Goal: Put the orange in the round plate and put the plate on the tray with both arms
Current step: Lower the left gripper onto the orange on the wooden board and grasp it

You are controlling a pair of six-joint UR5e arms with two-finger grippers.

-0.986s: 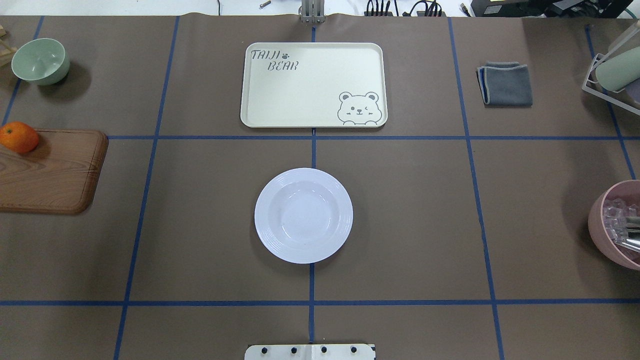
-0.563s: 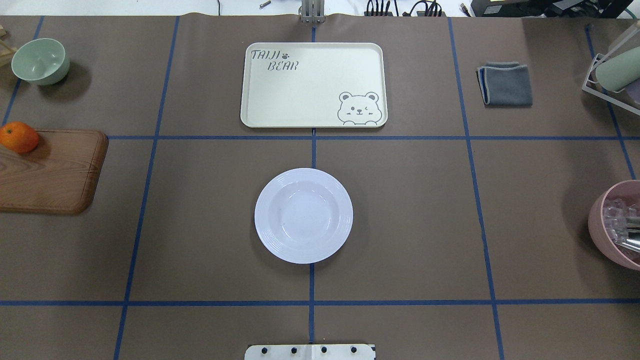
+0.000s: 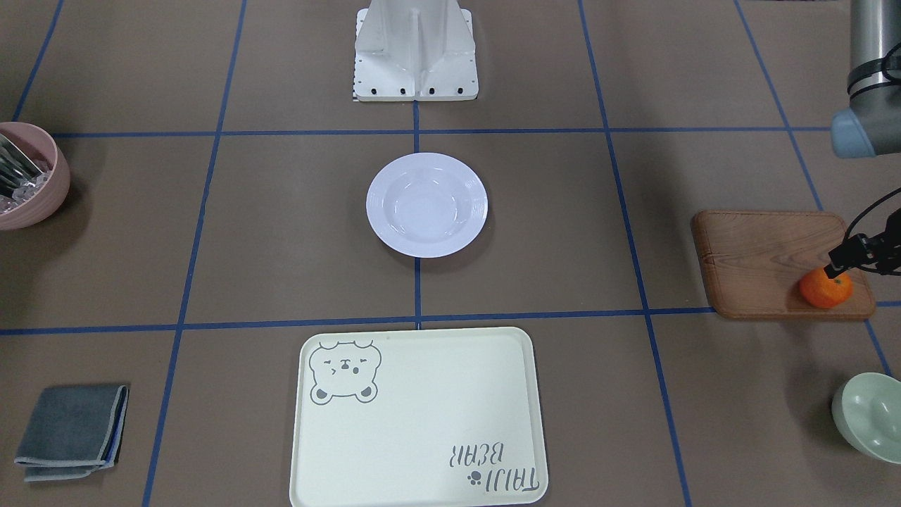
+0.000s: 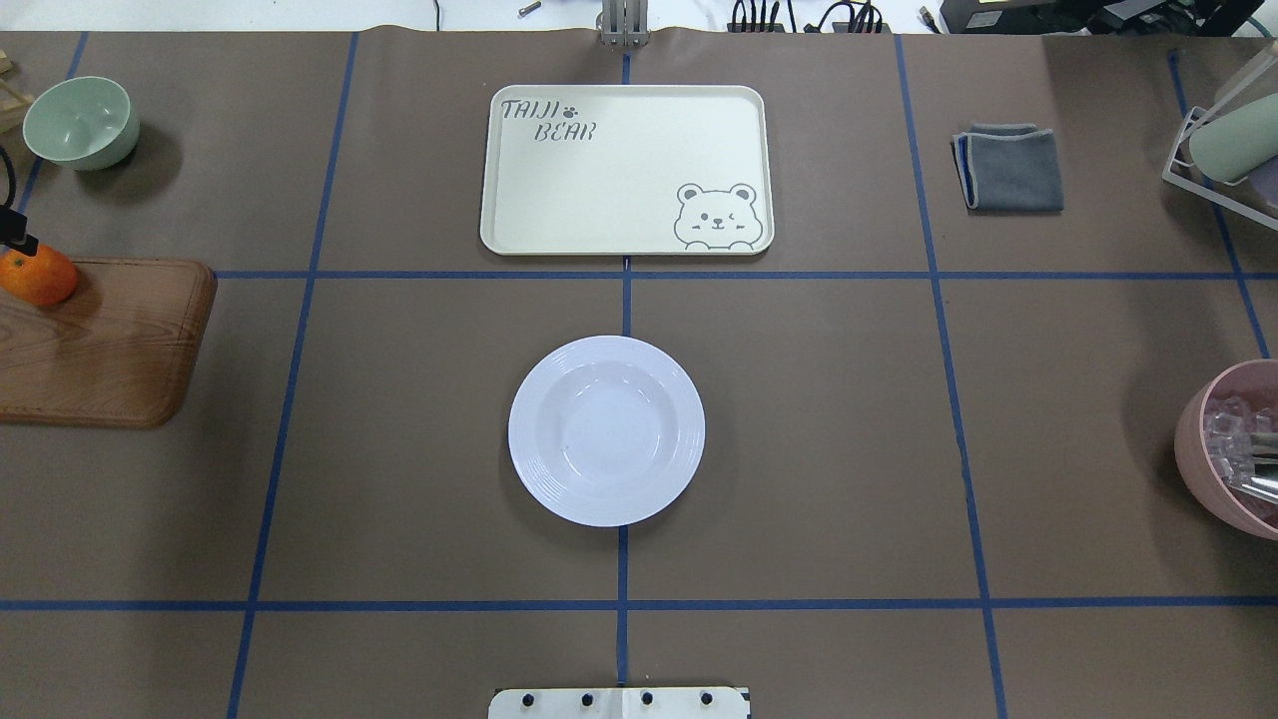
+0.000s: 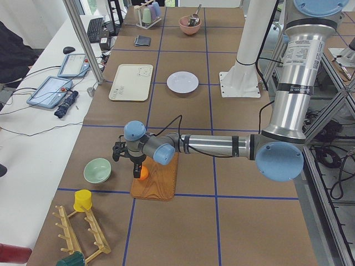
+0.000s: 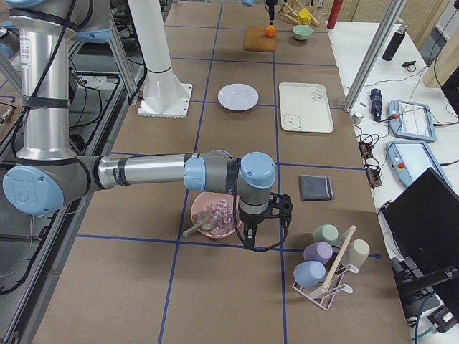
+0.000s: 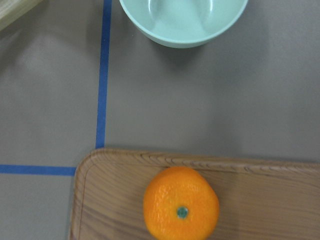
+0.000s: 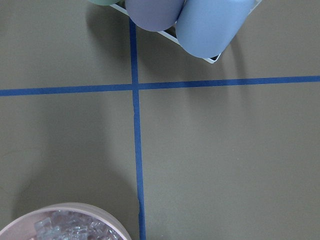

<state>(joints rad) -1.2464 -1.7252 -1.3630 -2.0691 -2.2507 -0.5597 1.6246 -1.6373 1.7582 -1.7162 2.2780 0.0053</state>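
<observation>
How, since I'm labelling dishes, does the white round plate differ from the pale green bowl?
The round plate is white, wide, shallow, ridged-rimmed; the green bowl is pale green, smaller, deeper. The plate sits centrally; the bowl far to the robot's left. Both are round, upright, empty.

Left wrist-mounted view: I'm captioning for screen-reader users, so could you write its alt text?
A small orange with a green stem dot sits near the corner of a wooden board, seen from above. Beyond the board, an empty pale green bowl stands on the brown table, which is crossed by blue tape lines.
</observation>
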